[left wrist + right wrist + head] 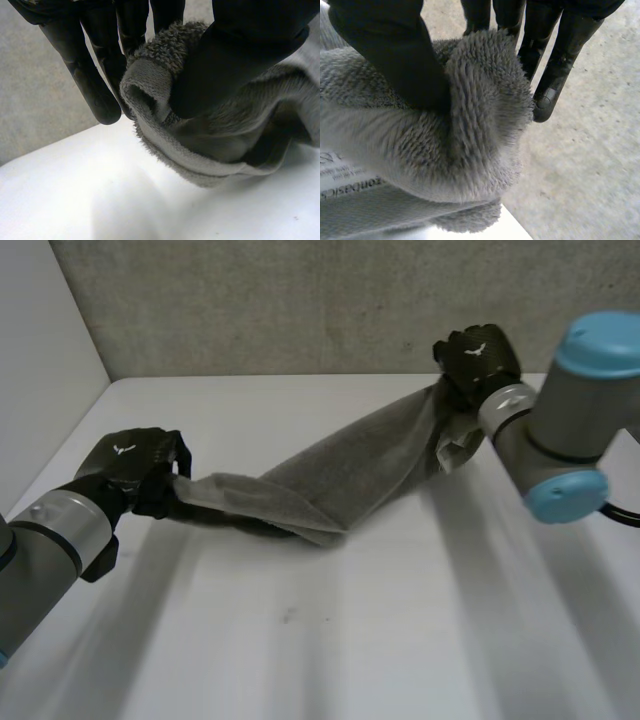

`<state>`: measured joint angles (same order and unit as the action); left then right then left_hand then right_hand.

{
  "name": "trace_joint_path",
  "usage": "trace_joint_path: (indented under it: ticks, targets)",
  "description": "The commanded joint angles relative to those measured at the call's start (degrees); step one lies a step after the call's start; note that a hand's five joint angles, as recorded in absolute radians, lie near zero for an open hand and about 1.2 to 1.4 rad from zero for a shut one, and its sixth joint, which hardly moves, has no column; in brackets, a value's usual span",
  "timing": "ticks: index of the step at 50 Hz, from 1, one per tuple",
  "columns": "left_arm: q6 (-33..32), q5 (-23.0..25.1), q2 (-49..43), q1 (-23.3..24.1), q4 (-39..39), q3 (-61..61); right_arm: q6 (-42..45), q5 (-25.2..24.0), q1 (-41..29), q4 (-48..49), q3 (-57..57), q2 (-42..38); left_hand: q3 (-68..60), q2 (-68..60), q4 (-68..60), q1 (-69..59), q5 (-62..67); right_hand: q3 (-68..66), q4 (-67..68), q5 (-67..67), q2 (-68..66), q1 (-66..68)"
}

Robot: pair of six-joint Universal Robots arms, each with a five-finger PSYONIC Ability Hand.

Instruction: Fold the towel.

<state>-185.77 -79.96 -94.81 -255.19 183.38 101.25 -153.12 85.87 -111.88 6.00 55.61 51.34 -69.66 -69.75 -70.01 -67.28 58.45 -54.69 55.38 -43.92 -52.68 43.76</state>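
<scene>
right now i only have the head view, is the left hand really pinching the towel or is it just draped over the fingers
Observer: Pinching. In its wrist view the left hand clamps the hemmed edge of the towel between thumb and fingers.
Operator: and the right hand
Observer: Pinching too. The thumb of the right hand presses a bunched fold of pile against its fingers.
Operator: anything marking that end
Observer: A white printed label lies on the towel near that thumb.

1. Matte black left robot hand [130,468] and right robot hand [475,358], each with a small white emblem [124,449] on its back.
2. Silver wrist cuffs [68,525].
3. Grey right arm [560,435] with light-blue caps [600,340].
</scene>
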Motion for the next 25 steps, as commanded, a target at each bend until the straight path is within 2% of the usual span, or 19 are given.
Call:
trace_joint_path:
  ticks: [1,6,10,11,13,17,19,21,22,24,25]
  targets:
    - [4.1,0.2,-0.9,-1.2,0.5,0.8,0.7,-0.9,-2.1,2.3,-7.0,-12.0,-10.3,-10.3,-10.0,-12.7,11.5,44.7,-45.4,43.9,42.7,-33.8]
    - [4.4,0.1,-3.5,-1.1,0.6,-0.1,0.6,2.2,-3.3,0.9,-3.4,-7.6,-10.3,-10.3,-10.0,-12.7,11.5,44.7,-45.4,43.9,42.7,-33.8]
    - [4.5,0.1,-3.5,0.0,0.7,-1.9,0.4,5.2,-3.0,-0.5,5.3,2.2,-10.3,-10.3,-10.0,-12.7,11.5,44.7,-45.4,43.9,42.7,-33.8]
    - [4.5,0.1,-3.5,0.0,0.7,-1.9,0.4,5.2,-3.0,-0.5,5.3,2.2,-10.3,-10.3,-10.0,-12.7,11.5,44.7,-45.4,43.9,42.7,-33.8]
    - [5.0,0.1,-3.2,1.0,0.7,-3.7,0.1,4.8,-2.9,-2.9,11.7,8.2,-10.3,-10.3,-10.0,-12.7,11.5,44.7,-45.4,43.9,42.7,-33.8]
    - [6.6,-0.1,-2.4,2.4,0.7,-6.1,-1.7,4.2,-3.4,-7.0,17.3,12.4,-10.3,-10.3,-10.0,-12.7,11.5,44.7,-45.4,43.9,42.7,-33.8]
    - [7.7,-0.3,-1.4,3.0,0.7,-7.6,-3.9,3.6,-3.6,-9.3,19.8,13.6,-10.3,-10.3,-10.0,-12.7,11.5,44.7,-45.4,43.9,42.7,-33.8]
    - [9.9,-0.5,0.1,4.3,0.7,-10.8,-12.2,1.2,-4.3,-13.7,23.1,14.7,-10.3,-10.3,-10.0,-12.7,11.5,44.7,-45.4,43.9,42.7,-33.8]
    - [9.9,-0.5,0.2,4.3,0.7,-10.8,-12.3,1.1,-4.3,-13.7,23.1,14.8,-10.3,-10.3,-10.0,-12.7,11.5,44.7,-45.4,43.9,42.7,-33.8]
    - [12.2,-0.7,0.9,5.5,0.4,-13.5,-23.0,-3.7,-4.6,-16.2,25.8,15.0,-10.3,-10.3,-10.0,-12.7,11.5,44.7,-45.4,43.9,42.7,-33.8]
    - [12.2,-0.7,0.9,5.5,0.4,-13.5,-23.1,-3.7,-4.6,-16.2,25.9,15.0,-10.3,-10.3,-10.0,-12.7,11.5,44.7,-45.4,43.9,42.7,-33.8]
